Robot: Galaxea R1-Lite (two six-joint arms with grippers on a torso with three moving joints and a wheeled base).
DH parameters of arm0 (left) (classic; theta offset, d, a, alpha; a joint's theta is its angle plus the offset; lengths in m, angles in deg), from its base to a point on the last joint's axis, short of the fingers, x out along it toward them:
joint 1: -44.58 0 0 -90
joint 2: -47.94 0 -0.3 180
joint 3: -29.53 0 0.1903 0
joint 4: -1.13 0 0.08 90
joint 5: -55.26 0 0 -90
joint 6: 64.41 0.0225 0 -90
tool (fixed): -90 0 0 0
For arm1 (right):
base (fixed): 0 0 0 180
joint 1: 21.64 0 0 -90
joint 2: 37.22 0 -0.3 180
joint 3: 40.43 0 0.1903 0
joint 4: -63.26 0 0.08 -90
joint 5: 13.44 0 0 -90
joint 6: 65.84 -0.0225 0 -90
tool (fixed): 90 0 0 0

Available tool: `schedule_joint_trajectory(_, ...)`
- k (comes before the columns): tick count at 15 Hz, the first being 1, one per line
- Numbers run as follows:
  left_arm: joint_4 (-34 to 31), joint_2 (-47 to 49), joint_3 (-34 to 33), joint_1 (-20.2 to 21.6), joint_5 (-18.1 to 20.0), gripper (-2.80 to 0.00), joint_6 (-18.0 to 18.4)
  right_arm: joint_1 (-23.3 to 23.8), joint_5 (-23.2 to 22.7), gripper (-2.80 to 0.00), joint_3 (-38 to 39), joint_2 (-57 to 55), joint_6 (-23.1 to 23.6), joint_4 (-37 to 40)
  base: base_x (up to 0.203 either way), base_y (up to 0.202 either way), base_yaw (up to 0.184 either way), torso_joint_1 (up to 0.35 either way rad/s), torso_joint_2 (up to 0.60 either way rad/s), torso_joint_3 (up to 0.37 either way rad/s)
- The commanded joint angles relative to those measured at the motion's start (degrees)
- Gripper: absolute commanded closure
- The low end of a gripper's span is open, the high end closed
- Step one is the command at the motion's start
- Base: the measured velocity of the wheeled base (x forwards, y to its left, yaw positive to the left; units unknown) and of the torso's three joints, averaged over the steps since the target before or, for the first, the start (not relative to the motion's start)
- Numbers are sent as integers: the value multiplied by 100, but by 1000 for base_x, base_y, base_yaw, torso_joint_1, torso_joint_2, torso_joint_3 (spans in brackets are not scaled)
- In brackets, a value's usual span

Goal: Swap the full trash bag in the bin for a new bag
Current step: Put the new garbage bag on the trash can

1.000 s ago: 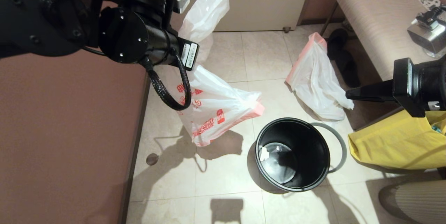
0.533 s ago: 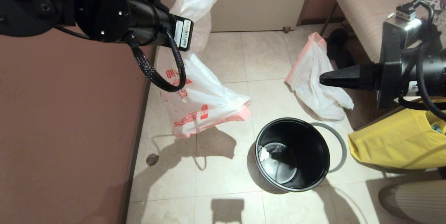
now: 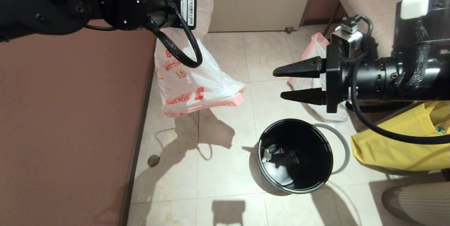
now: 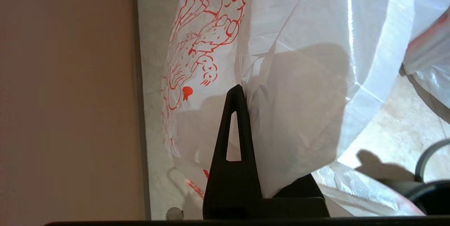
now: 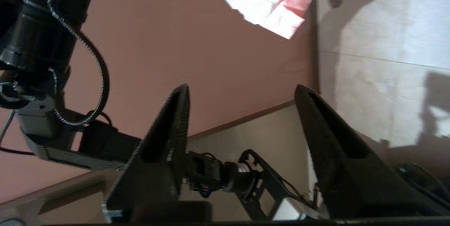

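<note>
The new bag (image 3: 197, 85), white with red characters, hangs in the air at the left, above the floor. My left gripper (image 4: 242, 92) is shut on its plastic; in the head view the left arm hides the fingers. The black bin (image 3: 313, 148) stands upright on the tiles with white scraps at its bottom. Its grey hoop (image 3: 342, 148) lies on the floor against its right side. My right gripper (image 3: 277, 85) is open and holds nothing, pointing left above the bin, a short way from the new bag. The full trash bag (image 3: 316, 45) lies on the floor behind the right gripper, mostly hidden.
A brown wall (image 3: 70, 131) runs along the left. A yellow bag (image 3: 393, 141) sits at the right under my right arm. A padded bench (image 3: 372, 4) stands at the back right and a pale door (image 3: 260, 1) at the back.
My right arm has swung in from the right toward the new bag, and its jaws have gone from shut to open. My left arm has lifted the new bag higher and farther back.
</note>
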Motion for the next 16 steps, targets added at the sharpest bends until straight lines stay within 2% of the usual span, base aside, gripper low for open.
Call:
schedule_joint_trajectory(1,77,15,-3,78,-5,0,6,-233,-6,-280,-48,-389,-87,-235,0,0,0,0,0,0)
schedule_joint_trajectory(5,167,-131,-3,177,7,0,-2,-402,-2,-280,-187,-1053,-151,-583,0,0,0,0,0,0)
schedule_joint_trajectory(8,238,-217,-3,189,7,0,1,-415,-2,-280,-557,-1402,-458,-1048,0,0,0,0,0,0)
schedule_joint_trajectory(12,229,-264,-3,233,16,0,6,-401,48,-280,-1466,-1843,-709,-1068,0,0,0,0,0,0)
schedule_joint_trajectory(16,206,-343,-12,332,22,0,6,-357,53,-280,-2440,-2484,-749,-1035,0,0,0,0,0,0)
